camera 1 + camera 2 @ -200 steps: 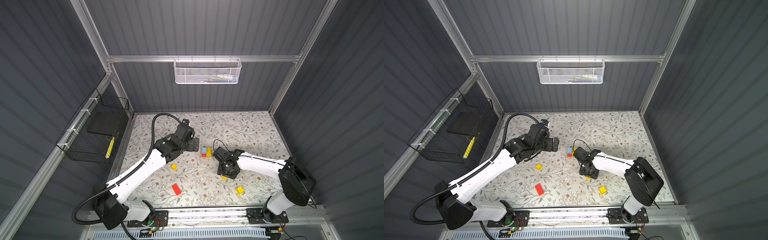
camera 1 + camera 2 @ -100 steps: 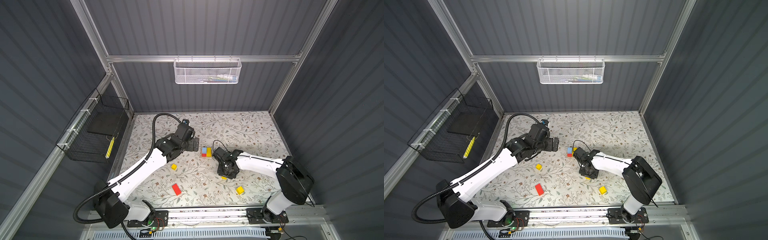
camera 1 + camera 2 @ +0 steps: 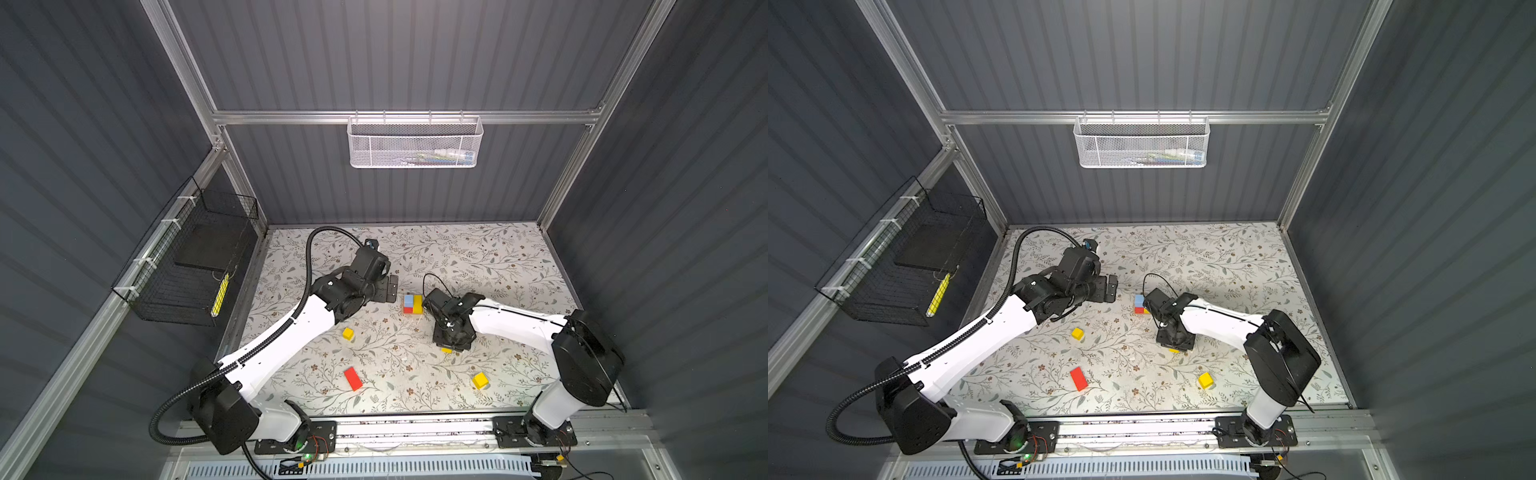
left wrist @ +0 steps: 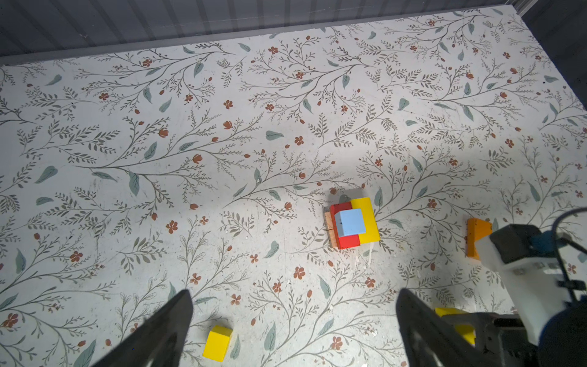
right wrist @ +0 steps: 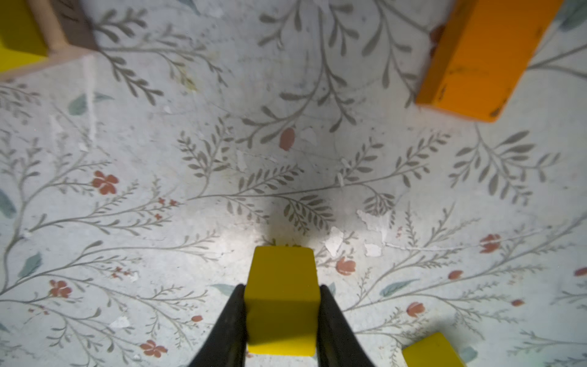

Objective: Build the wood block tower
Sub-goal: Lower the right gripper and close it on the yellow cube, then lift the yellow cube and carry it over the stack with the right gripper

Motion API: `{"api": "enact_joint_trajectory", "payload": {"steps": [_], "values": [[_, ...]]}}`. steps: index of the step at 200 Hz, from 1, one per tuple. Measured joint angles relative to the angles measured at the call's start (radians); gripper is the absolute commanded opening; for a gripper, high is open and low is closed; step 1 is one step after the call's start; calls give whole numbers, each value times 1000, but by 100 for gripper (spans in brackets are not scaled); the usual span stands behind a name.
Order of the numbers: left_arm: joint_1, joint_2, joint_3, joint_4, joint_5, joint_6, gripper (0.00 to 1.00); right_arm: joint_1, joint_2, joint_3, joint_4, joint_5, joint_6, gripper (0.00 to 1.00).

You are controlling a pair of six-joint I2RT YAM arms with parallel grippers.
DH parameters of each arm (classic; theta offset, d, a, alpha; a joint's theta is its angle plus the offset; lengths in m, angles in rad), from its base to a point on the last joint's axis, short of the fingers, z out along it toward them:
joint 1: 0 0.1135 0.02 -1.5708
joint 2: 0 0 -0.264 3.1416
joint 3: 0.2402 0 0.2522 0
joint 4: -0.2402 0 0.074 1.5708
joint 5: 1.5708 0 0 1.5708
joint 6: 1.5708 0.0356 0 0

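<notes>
Right tool (image 5: 281, 297) has closed on a yellow cube (image 5: 282, 273); in a top view the tower (image 3: 412, 304) lies near, at its 10 o'clock. Left tool (image 4: 292, 330) wide, empty.

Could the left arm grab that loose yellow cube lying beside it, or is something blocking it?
Probably yes. The yellow cube lies alone on the mat, nothing touching it, and the left gripper hangs wide open nearby.

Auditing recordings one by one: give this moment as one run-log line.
right end effector: shut on yellow block | left end effector: open, empty | tower: blue cube topmost | loose: red brick, orange brick
</notes>
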Motion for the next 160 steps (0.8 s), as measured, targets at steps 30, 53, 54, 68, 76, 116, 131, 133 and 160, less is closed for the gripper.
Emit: {"api": "enact_joint_trajectory", "payload": {"steps": [30, 53, 54, 68, 76, 116, 131, 133, 160], "values": [[11, 12, 0, 2, 8, 0, 100, -35, 30, 114, -23, 6, -95, 21], [21, 29, 0, 5, 21, 0, 100, -67, 74, 196, -37, 9, -169, 21], [22, 31, 0, 5, 22, 0, 100, -68, 76, 199, -37, 9, -172, 21], [30, 41, 0, 7, 31, 0, 99, -87, 112, 250, -45, 8, -219, 21], [35, 47, 0, 8, 38, 0, 99, -97, 133, 279, -51, 8, -244, 21], [63, 69, 0, 16, 69, 0, 99, -135, 229, 423, -76, 1, -349, 21], [72, 76, 0, 17, 76, 0, 99, -145, 261, 470, -80, -10, -380, 21], [72, 77, 0, 18, 77, 0, 99, -146, 265, 476, -80, -10, -383, 21], [84, 97, 3, 19, 89, 0, 99, -154, 319, 553, -91, -31, -426, 21]]}}
